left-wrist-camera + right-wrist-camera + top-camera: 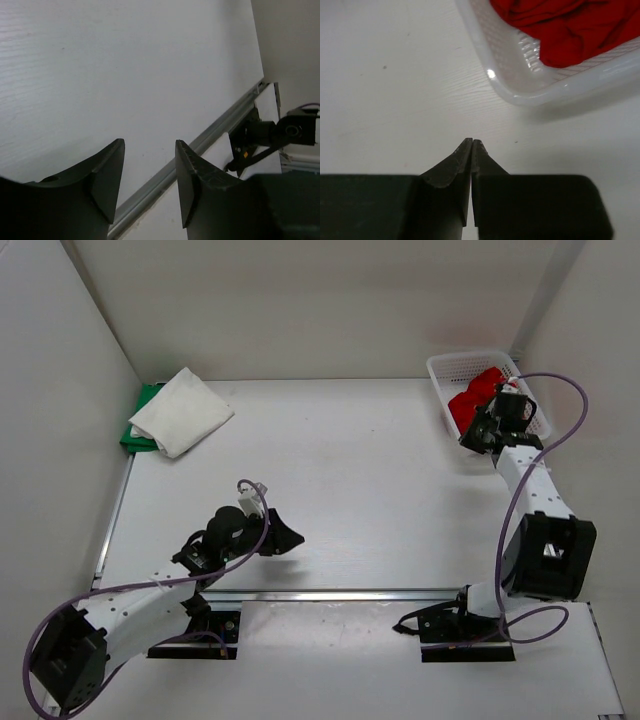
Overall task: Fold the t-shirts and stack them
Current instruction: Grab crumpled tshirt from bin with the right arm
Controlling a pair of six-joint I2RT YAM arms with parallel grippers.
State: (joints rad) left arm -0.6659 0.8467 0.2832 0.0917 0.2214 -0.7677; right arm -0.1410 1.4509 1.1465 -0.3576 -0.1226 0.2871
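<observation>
A folded white t-shirt [183,411] lies on a folded green t-shirt [142,420] at the table's far left corner. The red t-shirt [478,400] is bunched inside a white mesh basket [445,371] at the far right; the right wrist view shows the same red t-shirt [560,30]. My right gripper [474,436] hovers over bare table just in front of the basket, its fingers pressed together on nothing [471,141]. My left gripper [290,537] hangs low over the near middle of the table, its fingers [107,170] apart and empty.
The basket's rim [520,90] lies just beyond my right fingertips. A metal rail [350,594] runs along the table's near edge, and the rail [210,140] also shows under my left gripper. White walls close in the left, back and right sides.
</observation>
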